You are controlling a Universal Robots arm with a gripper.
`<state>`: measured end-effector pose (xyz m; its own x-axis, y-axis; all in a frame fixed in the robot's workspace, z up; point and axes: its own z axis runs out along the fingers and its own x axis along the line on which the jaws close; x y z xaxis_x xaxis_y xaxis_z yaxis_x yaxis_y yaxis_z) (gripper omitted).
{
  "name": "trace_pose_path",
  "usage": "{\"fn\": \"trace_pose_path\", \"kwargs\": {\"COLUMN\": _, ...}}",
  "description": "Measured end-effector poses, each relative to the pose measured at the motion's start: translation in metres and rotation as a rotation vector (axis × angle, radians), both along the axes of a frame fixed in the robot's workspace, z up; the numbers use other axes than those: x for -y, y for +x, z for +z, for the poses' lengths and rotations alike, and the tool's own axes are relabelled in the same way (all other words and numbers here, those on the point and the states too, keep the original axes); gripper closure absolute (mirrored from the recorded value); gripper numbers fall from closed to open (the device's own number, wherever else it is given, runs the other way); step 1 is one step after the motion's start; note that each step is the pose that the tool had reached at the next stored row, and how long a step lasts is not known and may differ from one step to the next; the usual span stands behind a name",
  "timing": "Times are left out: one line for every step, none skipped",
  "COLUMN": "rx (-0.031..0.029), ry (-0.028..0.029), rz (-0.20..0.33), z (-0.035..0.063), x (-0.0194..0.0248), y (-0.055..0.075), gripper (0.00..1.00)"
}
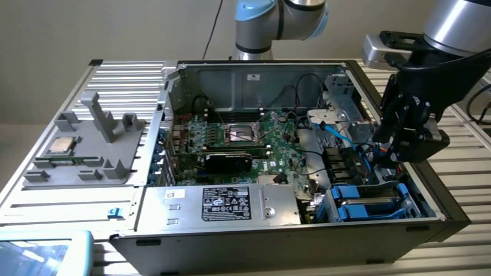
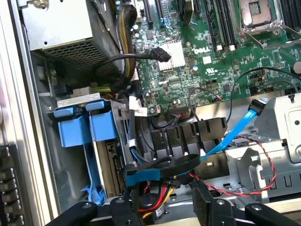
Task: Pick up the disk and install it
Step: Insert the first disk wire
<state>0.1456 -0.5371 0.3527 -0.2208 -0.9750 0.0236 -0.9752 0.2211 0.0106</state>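
Nearest lens, wrist view: gripper (image 2: 169, 207) spread wide, empty, over power cables (image 2: 151, 200) beside motherboard (image 2: 188, 61). Slotted in bay (image 2: 70, 101) off motherboard corner: blue-framed disk (image 2: 89, 128). Exterior view: gripper (image 1: 405, 150) poised beside motherboard (image 1: 253, 144), disk (image 1: 369, 202) seemingly seated; install apparently done.

Inside the case (image 1: 268, 238), the disk (image 1: 369, 202) sits just beside the power supply (image 1: 230, 204).

Above the computer case (image 1: 268, 244), the arm (image 1: 456, 23) is silver with pale blue joint caps (image 1: 253, 10); its gripper (image 2: 169, 205) is black.
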Motion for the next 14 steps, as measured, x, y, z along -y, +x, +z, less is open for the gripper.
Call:
{"fn": "trace_pose_path", "kwargs": {"rx": 0.0000, "ry": 0.0001, "rz": -0.001, "z": -0.0011, "x": -0.0011, "y": -0.0001, "gripper": 0.42}}
{"fn": "trace_pose_path", "kwargs": {"rx": 0.0001, "ry": 0.0001, "rz": -0.001, "z": -0.0021, "x": -0.0022, "y": -0.0001, "gripper": 0.42}}
{"fn": "trace_pose_path", "kwargs": {"rx": 0.0000, "ry": 0.0002, "rz": -0.003, "z": -0.0029, "x": -0.0028, "y": -0.0001, "gripper": 0.42}}
{"fn": "trace_pose_path", "kwargs": {"rx": 0.0000, "ry": 0.0002, "rz": -0.009, "z": -0.0035, "x": -0.0029, "y": -0.0004, "gripper": 0.42}}
{"fn": "trace_pose_path", "kwargs": {"rx": 0.0000, "ry": 0.0001, "rz": -0.017, "z": -0.0038, "x": -0.0030, "y": -0.0007, "gripper": 0.42}}
{"fn": "trace_pose_path", "kwargs": {"rx": 0.0000, "ry": 0.0001, "rz": -0.027, "z": -0.0041, "x": -0.0030, "y": -0.0010, "gripper": 0.42}}
{"fn": "trace_pose_path", "kwargs": {"rx": 0.0000, "ry": 0.0001, "rz": -0.036, "z": -0.0045, "x": -0.0030, "y": -0.0013, "gripper": 0.42}}
{"fn": "trace_pose_path", "kwargs": {"rx": 0.0001, "ry": 0.0000, "rz": -0.045, "z": -0.0047, "x": -0.0030, "y": -0.0015, "gripper": 0.42}}
{"fn": "trace_pose_path", "kwargs": {"rx": 0.0002, "ry": 0.0000, "rz": -0.053, "z": -0.0050, "x": -0.0029, "y": -0.0018, "gripper": 0.42}}
{"fn": "trace_pose_path", "kwargs": {"rx": 0.0002, "ry": 0.0001, "rz": -0.062, "z": -0.0052, "x": -0.0029, "y": -0.0021, "gripper": 0.42}}
{"fn": "trace_pose_path", "kwargs": {"rx": 0.0003, "ry": 0.0001, "rz": -0.070, "z": -0.0054, "x": -0.0029, "y": -0.0023, "gripper": 0.42}}
{"fn": "trace_pose_path", "kwargs": {"rx": 0.0005, "ry": 0.0001, "rz": -0.079, "z": -0.0055, "x": -0.0029, "y": -0.0026, "gripper": 0.42}}
{"fn": "trace_pose_path", "kwargs": {"rx": 0.0007, "ry": 0.0002, "rz": -0.087, "z": -0.0057, "x": -0.0029, "y": -0.0028, "gripper": 0.42}}
{"fn": "trace_pose_path", "kwargs": {"rx": 0.0010, "ry": 0.0003, "rz": -0.095, "z": -0.0058, "x": -0.0029, "y": -0.0032, "gripper": 0.42}}
